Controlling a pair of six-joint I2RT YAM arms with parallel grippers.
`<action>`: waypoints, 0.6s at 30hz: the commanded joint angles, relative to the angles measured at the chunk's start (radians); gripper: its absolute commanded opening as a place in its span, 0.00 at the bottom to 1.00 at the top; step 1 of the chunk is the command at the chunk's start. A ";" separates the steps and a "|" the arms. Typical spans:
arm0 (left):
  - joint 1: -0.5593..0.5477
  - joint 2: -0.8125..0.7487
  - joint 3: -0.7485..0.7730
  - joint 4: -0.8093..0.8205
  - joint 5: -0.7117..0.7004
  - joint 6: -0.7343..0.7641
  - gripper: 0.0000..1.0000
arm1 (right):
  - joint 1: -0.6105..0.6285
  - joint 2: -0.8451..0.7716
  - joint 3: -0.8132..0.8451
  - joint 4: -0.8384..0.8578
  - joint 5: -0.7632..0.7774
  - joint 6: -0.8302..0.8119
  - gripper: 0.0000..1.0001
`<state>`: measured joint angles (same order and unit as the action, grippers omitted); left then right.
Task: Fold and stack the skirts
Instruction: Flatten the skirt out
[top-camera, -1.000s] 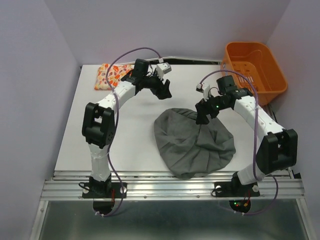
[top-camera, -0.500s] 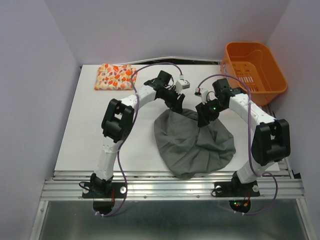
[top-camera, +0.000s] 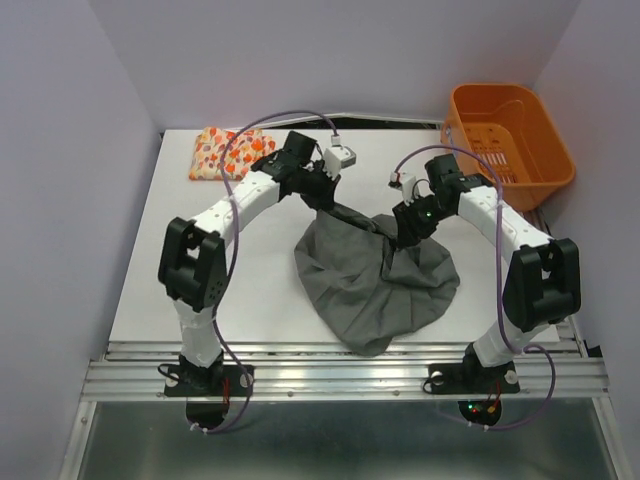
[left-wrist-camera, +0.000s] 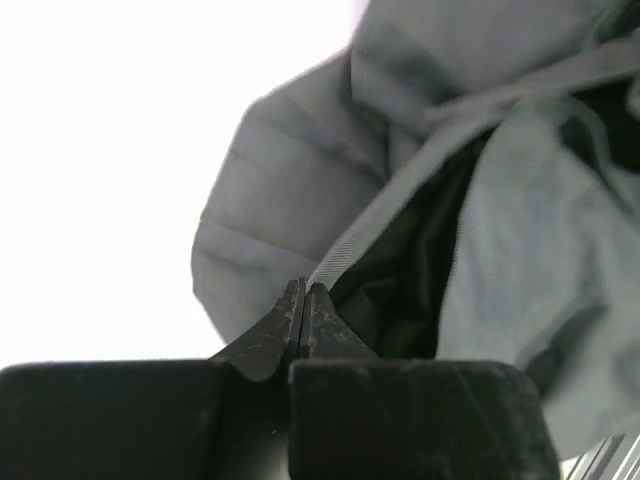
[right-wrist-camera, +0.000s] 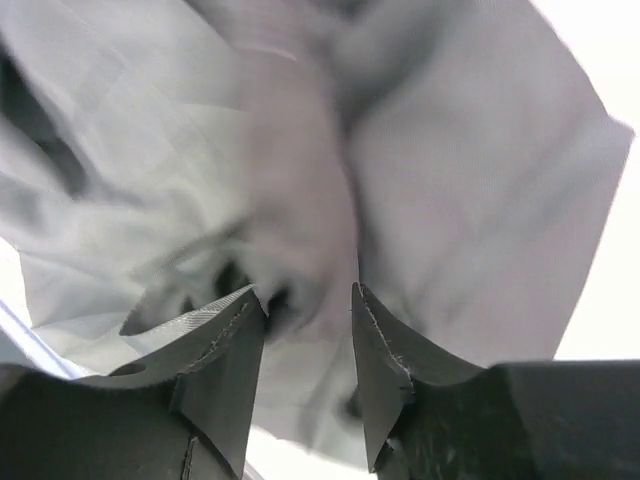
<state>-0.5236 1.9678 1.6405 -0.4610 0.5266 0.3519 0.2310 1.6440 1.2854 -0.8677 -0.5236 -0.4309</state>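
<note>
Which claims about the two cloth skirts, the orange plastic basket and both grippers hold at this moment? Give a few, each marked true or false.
1. The cream leafy-print cloth skirt lies folded at the table's far left corner. True.
2. The plain dark grey cloth skirt is inside the orange plastic basket. False: it lies crumpled on the table between the arms.
3. The left gripper is shut on the grey skirt's edge. True.
4. The right gripper has its jaws pressed together. False: they stand apart, with a fold of grey cloth between them.
5. The two skirts are stacked. False: they lie well apart.
</note>
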 joint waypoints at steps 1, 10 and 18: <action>0.031 -0.307 -0.083 0.126 -0.207 -0.105 0.00 | 0.007 -0.024 0.106 0.113 0.056 0.092 0.54; 0.031 -0.584 -0.329 0.054 -0.386 -0.333 0.00 | 0.007 -0.117 0.203 0.254 0.119 0.360 0.83; 0.050 -0.586 -0.383 0.064 -0.301 -0.407 0.00 | 0.129 -0.352 -0.202 0.593 0.166 0.391 0.94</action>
<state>-0.4881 1.3689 1.2373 -0.4118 0.1875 -0.0063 0.2783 1.3712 1.2346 -0.5072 -0.4011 -0.0589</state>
